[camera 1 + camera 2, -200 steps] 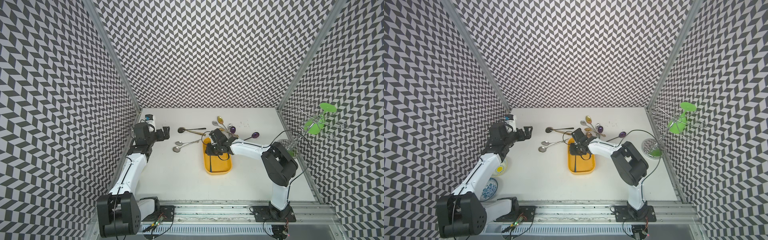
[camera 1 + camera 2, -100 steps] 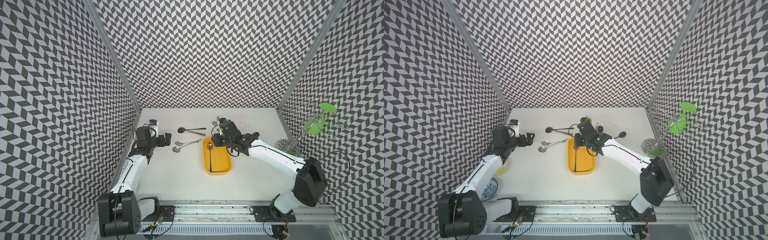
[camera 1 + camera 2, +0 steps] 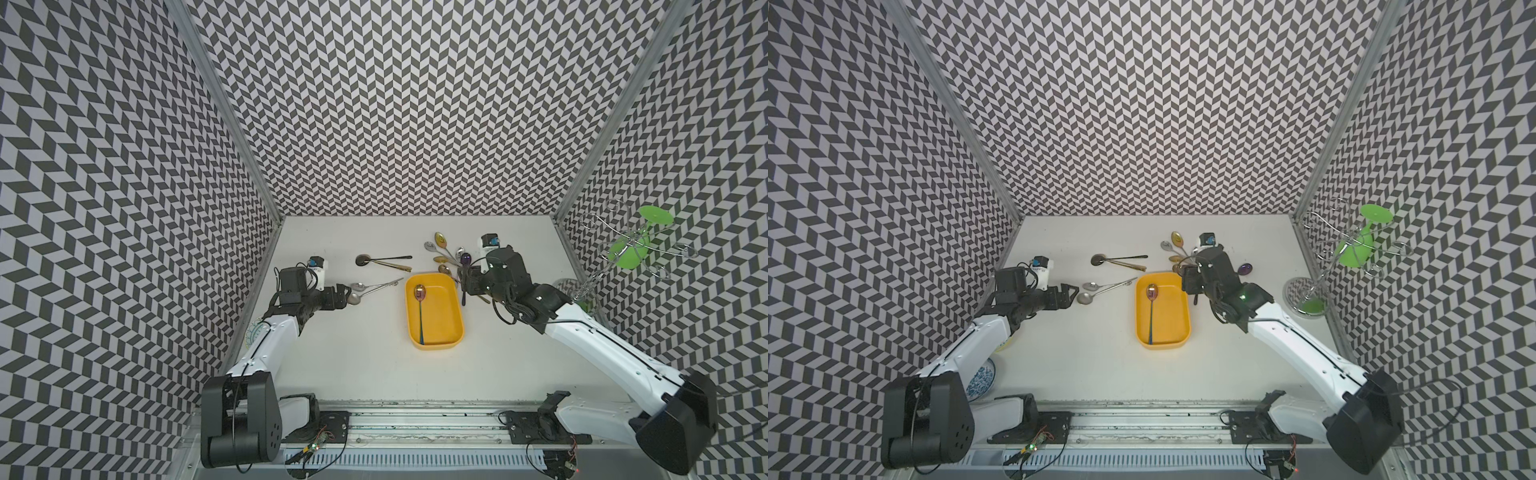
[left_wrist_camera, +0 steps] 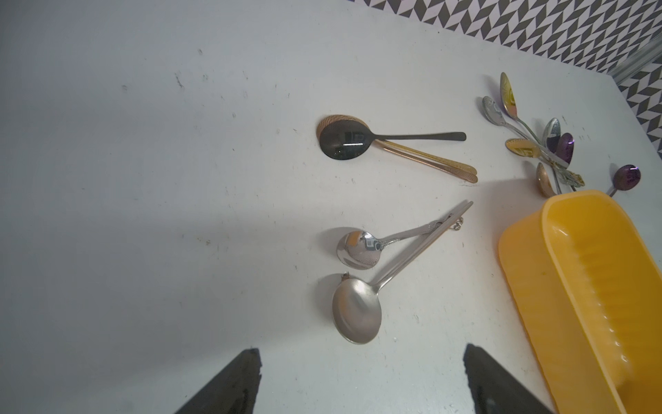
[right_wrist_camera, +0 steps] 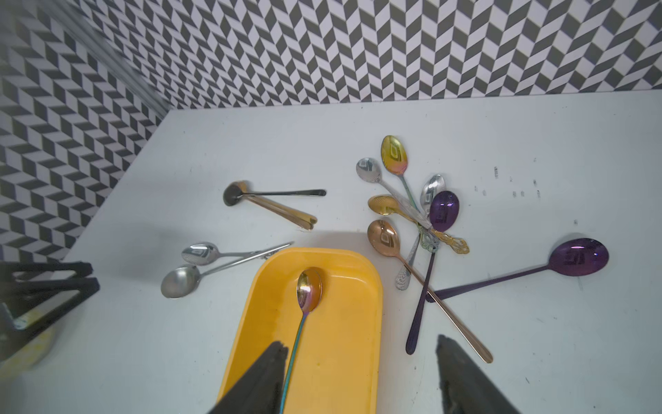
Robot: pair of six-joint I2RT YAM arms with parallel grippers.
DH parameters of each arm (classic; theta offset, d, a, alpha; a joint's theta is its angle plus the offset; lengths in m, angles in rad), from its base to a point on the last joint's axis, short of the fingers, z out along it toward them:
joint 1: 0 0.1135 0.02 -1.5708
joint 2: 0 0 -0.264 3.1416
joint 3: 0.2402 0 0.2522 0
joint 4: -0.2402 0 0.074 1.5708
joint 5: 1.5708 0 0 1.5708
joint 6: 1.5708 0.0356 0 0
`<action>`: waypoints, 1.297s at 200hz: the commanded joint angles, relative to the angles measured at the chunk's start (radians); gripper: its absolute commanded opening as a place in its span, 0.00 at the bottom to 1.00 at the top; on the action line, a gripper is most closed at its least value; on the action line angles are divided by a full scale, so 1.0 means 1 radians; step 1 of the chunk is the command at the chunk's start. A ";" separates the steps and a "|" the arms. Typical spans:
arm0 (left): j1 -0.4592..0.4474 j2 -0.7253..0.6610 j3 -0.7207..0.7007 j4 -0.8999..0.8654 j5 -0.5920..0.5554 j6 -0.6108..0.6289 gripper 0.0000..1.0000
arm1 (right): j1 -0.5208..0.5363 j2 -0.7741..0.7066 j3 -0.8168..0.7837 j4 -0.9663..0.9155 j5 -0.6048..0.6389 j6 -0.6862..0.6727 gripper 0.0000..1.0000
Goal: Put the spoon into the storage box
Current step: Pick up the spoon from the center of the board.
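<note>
One storage box (image 3: 442, 311), one spoon (image 5: 309, 291) inside. On desk (image 3: 353, 353): two silver spoons (image 4: 356, 312), seven-spoon heap (image 5: 419, 218). Left hand (image 3: 343, 294) wide, empty, low beside silver pair; right hand (image 3: 464, 286) wide, empty, at box edge.

White arm shells (image 3: 266, 345) with chunky black joints (image 3: 237, 415).

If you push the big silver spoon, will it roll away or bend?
Likely neither. The big silver spoon looks like solid metal, so probably stiff. Its thin handle may slip. On the smooth table it would likely slide or spin, not roll.
</note>
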 commanded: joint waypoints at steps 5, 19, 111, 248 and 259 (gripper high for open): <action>0.006 0.043 0.029 0.031 0.036 -0.017 0.91 | -0.014 -0.086 -0.035 0.075 0.082 -0.078 0.79; 0.006 0.073 0.048 0.033 0.037 -0.027 0.89 | -0.015 -0.126 -0.055 0.081 0.100 -0.089 0.82; 0.000 0.314 0.208 -0.016 0.086 -0.069 0.75 | -0.012 -0.398 -0.275 0.196 0.201 -0.157 1.00; -0.057 0.516 0.323 -0.078 0.088 -0.096 0.54 | -0.005 -0.461 -0.330 0.241 0.250 -0.182 1.00; -0.061 0.530 0.332 -0.083 0.089 -0.096 0.52 | -0.005 -0.461 -0.330 0.241 0.250 -0.183 1.00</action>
